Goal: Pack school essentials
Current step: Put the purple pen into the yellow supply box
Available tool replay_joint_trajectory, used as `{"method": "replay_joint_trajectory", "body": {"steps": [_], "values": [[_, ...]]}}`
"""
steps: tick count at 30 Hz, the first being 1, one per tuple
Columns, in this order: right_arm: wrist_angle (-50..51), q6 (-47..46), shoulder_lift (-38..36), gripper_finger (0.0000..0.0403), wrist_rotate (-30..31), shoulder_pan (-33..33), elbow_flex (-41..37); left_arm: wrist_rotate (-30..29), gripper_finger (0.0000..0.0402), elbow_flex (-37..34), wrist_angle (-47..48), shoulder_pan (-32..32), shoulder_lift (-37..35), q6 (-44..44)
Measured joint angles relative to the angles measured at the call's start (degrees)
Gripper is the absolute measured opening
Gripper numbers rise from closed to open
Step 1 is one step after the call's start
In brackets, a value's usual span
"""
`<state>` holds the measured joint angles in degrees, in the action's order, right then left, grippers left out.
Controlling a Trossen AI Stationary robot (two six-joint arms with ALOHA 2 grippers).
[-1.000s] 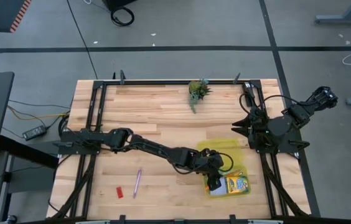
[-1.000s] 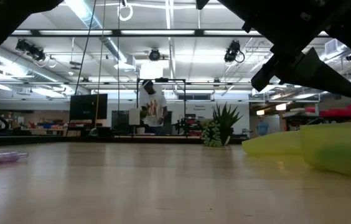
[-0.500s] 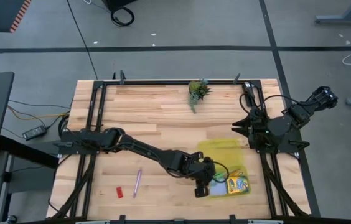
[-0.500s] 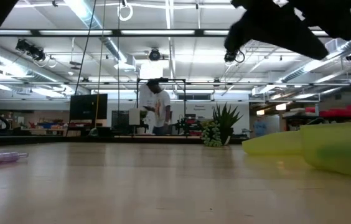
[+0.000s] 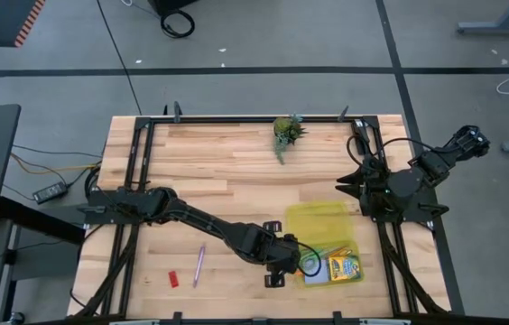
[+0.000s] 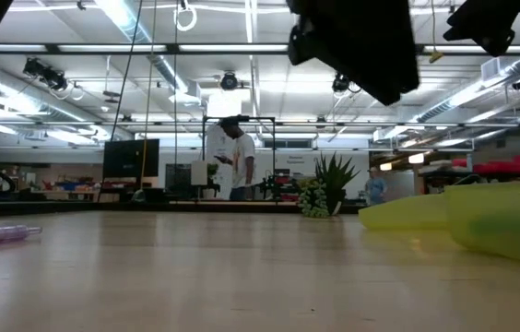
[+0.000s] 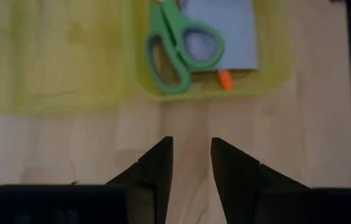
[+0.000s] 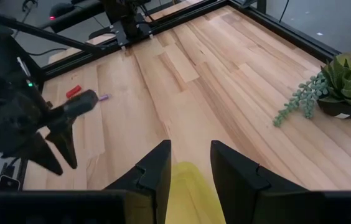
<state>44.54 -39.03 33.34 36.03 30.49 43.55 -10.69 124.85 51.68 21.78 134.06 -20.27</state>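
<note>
My left gripper [image 5: 274,277] is open and touches nothing. It hovers over bare wood just left of the translucent yellow case [image 5: 322,242], fingers [image 7: 163,152] pointing at the case's base. In that base lie the green-handled scissors [image 7: 178,53], the light-blue note pad [image 7: 222,28], the orange pencil's tip [image 7: 225,79] and the crayon box [image 5: 345,268]. The pinkish pen [image 5: 198,265] and the red eraser [image 5: 172,279] lie flat on the table near its near-left corner. My right gripper [image 5: 343,185] waits open at the right side, above the case's lid [image 8: 191,180].
A small potted plant [image 5: 286,131] stands near the far edge, a strand trailing onto the wood. The case's open lid [image 7: 57,56] lies flat beside its base. Black frame rails [image 5: 137,181] run along the table's sides. A person [image 6: 232,166] stands far off in the room.
My left gripper has drawn back from above the case's base toward the table's left edge, coming off the case onto bare wood. The scissors and note pad in the base, covered by it before, now show. My right arm has kept still.
</note>
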Motion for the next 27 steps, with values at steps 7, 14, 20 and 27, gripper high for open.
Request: {"method": "replay_joint_trajectory", "body": {"steps": [7, 14, 20, 27], "values": [[-0.01, 0.25, 0.00, 0.0119, 0.39, 0.00, 0.00, -1.03, 0.0107, -0.01, 5.71, 0.98, -0.08, 0.23], [-0.01, 0.70, 0.00, 0.0119, 0.39, 0.01, 0.00, -1.36, 0.0092, -1.05, 11.94, 1.31, -0.83, 2.95], [-0.05, 0.72, 0.00, 0.0119, 0.39, 0.00, 0.00, -1.51, 0.0079, -8.50, 12.56, 2.52, -6.24, 3.07], [-0.09, 1.16, 0.26, 0.0119, 0.39, -0.01, 0.00, -0.70, 0.0079, -21.53, 7.32, 5.32, -14.13, -2.16]]}}
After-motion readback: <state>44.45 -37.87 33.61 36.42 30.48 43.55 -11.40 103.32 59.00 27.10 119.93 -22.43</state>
